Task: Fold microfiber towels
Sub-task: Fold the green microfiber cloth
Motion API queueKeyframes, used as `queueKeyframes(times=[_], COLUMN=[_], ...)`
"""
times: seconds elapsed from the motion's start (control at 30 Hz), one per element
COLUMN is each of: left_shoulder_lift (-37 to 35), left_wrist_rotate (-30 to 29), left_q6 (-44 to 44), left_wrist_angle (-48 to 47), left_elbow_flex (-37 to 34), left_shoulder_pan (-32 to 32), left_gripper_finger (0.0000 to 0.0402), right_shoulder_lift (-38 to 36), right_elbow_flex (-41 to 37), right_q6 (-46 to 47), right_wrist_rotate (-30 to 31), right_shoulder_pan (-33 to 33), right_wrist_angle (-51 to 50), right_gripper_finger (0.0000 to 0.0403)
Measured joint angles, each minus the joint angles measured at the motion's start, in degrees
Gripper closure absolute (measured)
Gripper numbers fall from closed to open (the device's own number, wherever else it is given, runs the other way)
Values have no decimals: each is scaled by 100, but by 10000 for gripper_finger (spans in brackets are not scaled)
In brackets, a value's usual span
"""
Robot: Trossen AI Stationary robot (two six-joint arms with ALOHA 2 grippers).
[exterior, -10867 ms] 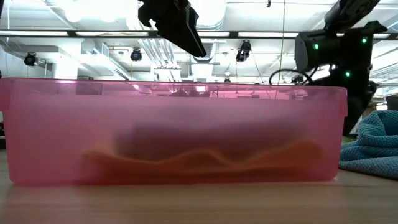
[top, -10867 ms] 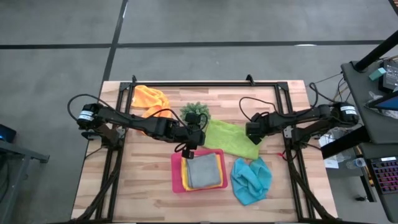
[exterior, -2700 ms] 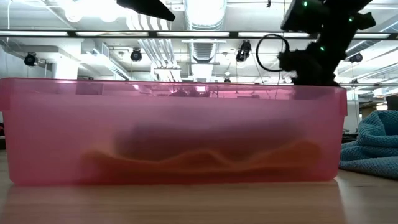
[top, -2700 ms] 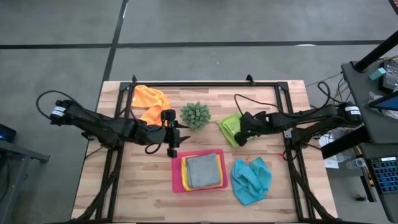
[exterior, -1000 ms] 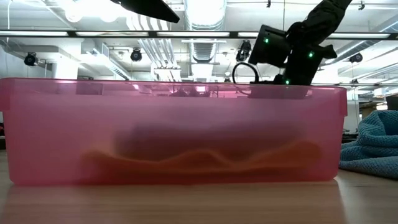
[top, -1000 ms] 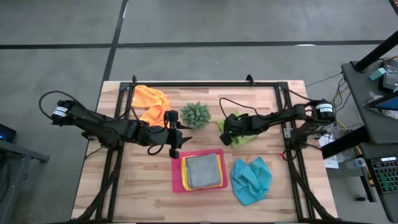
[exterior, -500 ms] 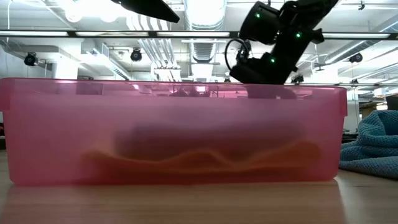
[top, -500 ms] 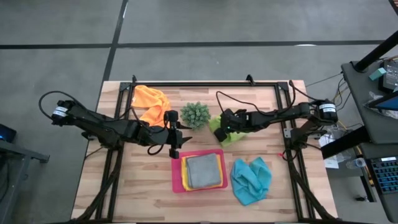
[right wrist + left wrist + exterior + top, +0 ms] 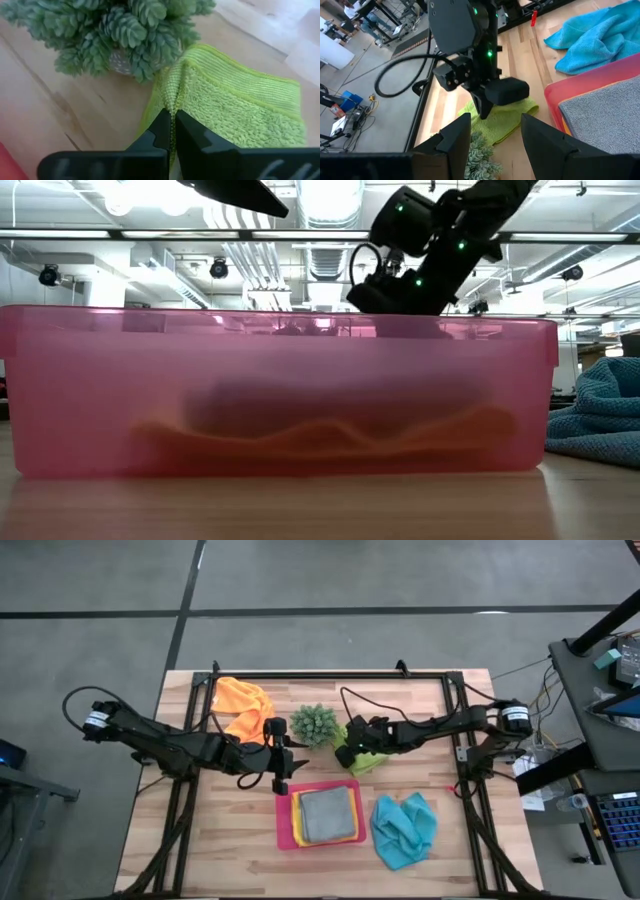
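Note:
The lime green towel (image 9: 372,759) lies bunched on the wood right of the small plant (image 9: 314,725), with my right gripper (image 9: 345,755) shut on its left part. My left gripper (image 9: 279,781) hangs open and still above the table at the pink tray's (image 9: 284,830) far left corner, holding nothing. A grey towel (image 9: 326,814) lies on a yellow one in the tray. The orange towel (image 9: 243,700) lies crumpled at the far left. The light blue towel (image 9: 403,830) lies crumpled right of the tray. My right gripper pinches a raised fold of the lime green towel (image 9: 172,97) between its two fingertips, at the towel's end nearest the plant. The fingers slant down from the table's right. The pinched ridge is drawn up while the rest of the towel (image 9: 506,120) lies on the table.
The plant (image 9: 125,30) stands just beyond the right fingertips. The tray's tall pink wall (image 9: 280,390) fills the low view, with the blue towel (image 9: 600,415) beside it. Black frame rails run along the table's sides and far edge.
My right gripper has moved toward the table's left and the plant, rising a little and tipping less steeply, and has closed. The lime green towel has been drawn leftward with it, its held end leading and the rest trailing on the wood.

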Motion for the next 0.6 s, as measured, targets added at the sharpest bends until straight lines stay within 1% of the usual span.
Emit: queueKeyframes(times=[0.2,0.4,0.5,0.6], left_shoulder_lift=[0,0,0,0], left_wrist_rotate=[0,0,0,0], left_q6=[2,4,7,7], left_wrist_angle=[23,26,28,29], left_elbow_flex=[-55,-61,-65,-68], left_shoulder_pan=[0,0,0,1], left_gripper_finger=[243,243,243,243], right_shoulder_lift=[344,484,484,455], right_elbow_flex=[-2,-7,-7,-7], right_q6=[-11,-70,-69,-70], right_wrist_rotate=[-18,-24,-24,-67], right_shoulder_pan=[0,0,0,0], right_wrist_angle=[179,174,180,161], right_gripper_finger=[394,391,372,342])
